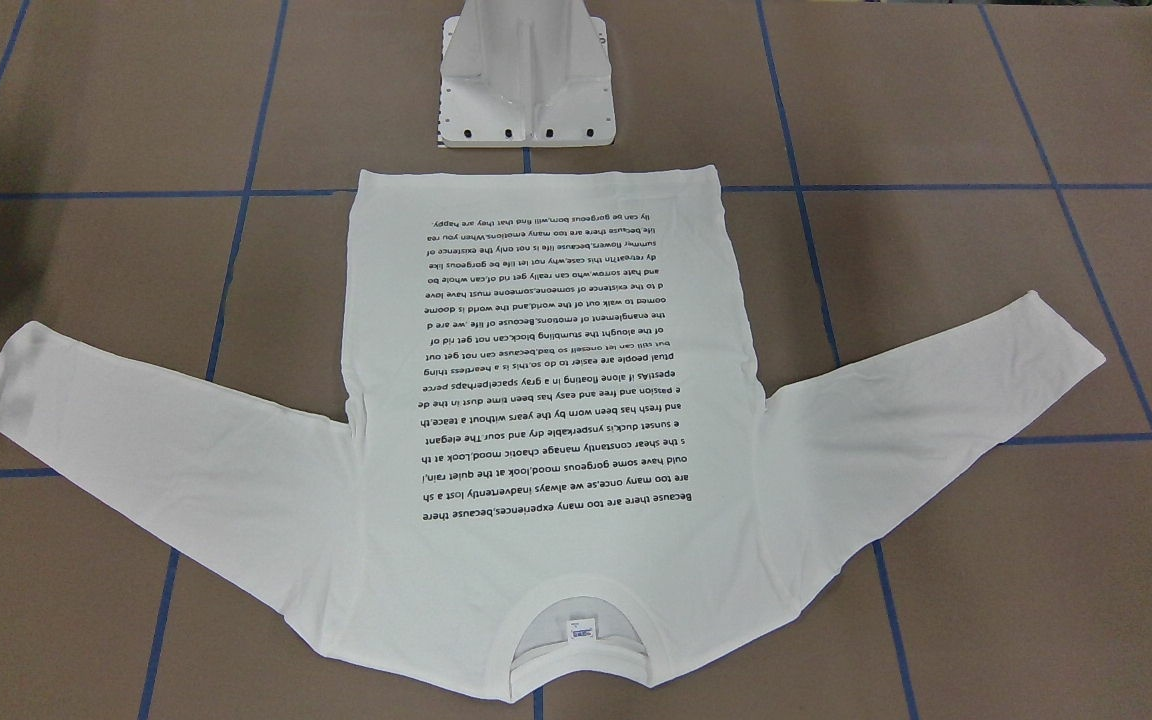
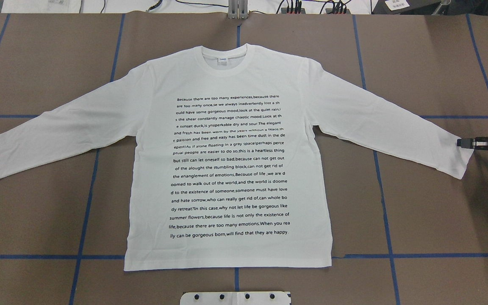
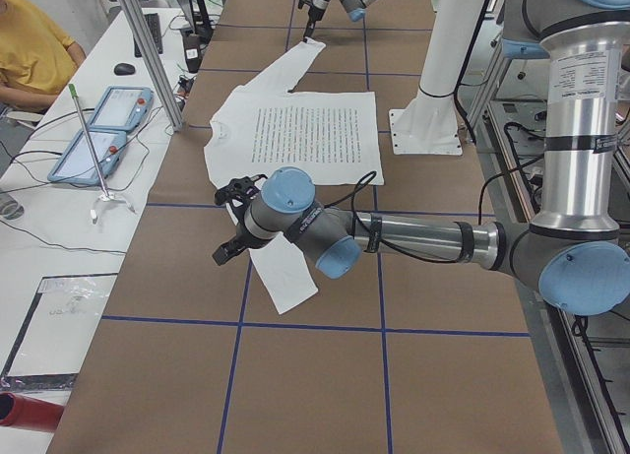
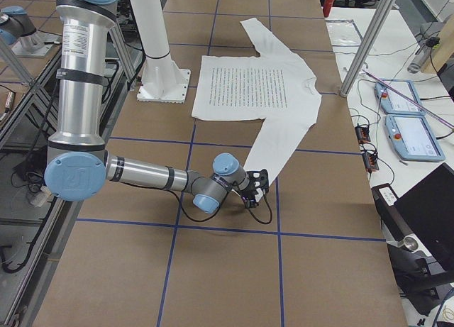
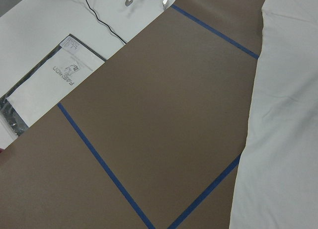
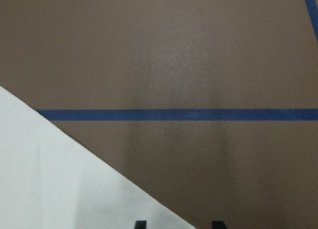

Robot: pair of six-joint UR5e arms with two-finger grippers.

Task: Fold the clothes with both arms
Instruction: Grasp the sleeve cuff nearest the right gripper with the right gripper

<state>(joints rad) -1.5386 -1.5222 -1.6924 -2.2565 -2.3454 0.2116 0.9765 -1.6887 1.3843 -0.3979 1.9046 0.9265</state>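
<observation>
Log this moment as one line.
shirt: flat, text up, unfolded | right end effector: open at sleeve cuff | left end effector: near other sleeve, open/shut unclear | stage: pre-fold

Shirt (image 2: 229, 161) with black printed lines, first "Because there are too many experiences,because there", last ending "find that they are happy.", neck label (image 2: 223, 60) too small to read, packet (image 5: 52, 87) marked "FASHION"

I count one shirt (image 2: 231, 169), two arms, the left arm (image 3: 423, 235) and right arm (image 4: 142, 174), one pedestal (image 1: 526, 90), two pendants (image 4: 396, 96) (image 4: 415, 137).
</observation>
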